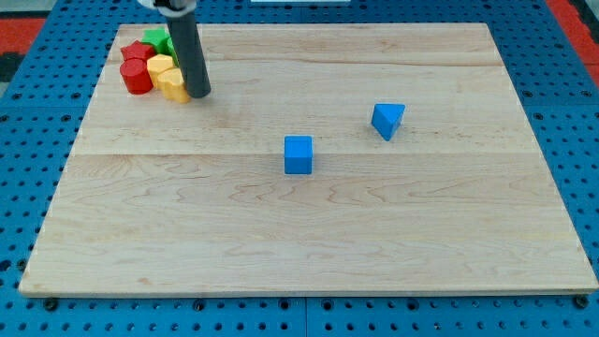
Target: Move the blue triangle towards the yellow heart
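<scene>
The blue triangle [387, 120] lies on the wooden board [309, 234] right of centre. A yellow hexagon sits in a cluster at the view's top left, with the yellow heart [173, 84] just below it. My tip [197, 95] rests right beside that lower yellow block, on its right side, far to the left of the blue triangle. A blue cube [299, 154] lies near the middle of the board, between my tip and the triangle.
The top-left cluster also holds a red cylinder [137, 77], a red star-like block [138, 51] and a green block [157, 39]. The board sits on a blue pegboard surface [28, 140].
</scene>
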You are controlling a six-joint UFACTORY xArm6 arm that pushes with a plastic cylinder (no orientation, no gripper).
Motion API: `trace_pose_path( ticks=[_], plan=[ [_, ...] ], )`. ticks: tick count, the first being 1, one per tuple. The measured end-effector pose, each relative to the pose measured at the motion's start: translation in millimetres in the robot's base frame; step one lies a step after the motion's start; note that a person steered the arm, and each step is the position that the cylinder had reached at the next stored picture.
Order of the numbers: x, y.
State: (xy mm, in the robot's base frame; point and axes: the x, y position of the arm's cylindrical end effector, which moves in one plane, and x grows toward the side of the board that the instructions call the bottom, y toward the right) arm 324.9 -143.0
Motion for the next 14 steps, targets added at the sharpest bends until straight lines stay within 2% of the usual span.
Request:
trace_pose_path(
  ticks=[1,2,3,4,5,6,7,8,9,10,11,12,13,14],
  plan=[
    [-8,88],
    [-18,226],
    [20,355],
    [66,332],
    [38,228],
    [19,149],
    [16,271],
    [64,328],
    [52,238],
    [8,101],
    [-27,140],
    [26,226],
    [64,201],
    [64,143]
  ],
)
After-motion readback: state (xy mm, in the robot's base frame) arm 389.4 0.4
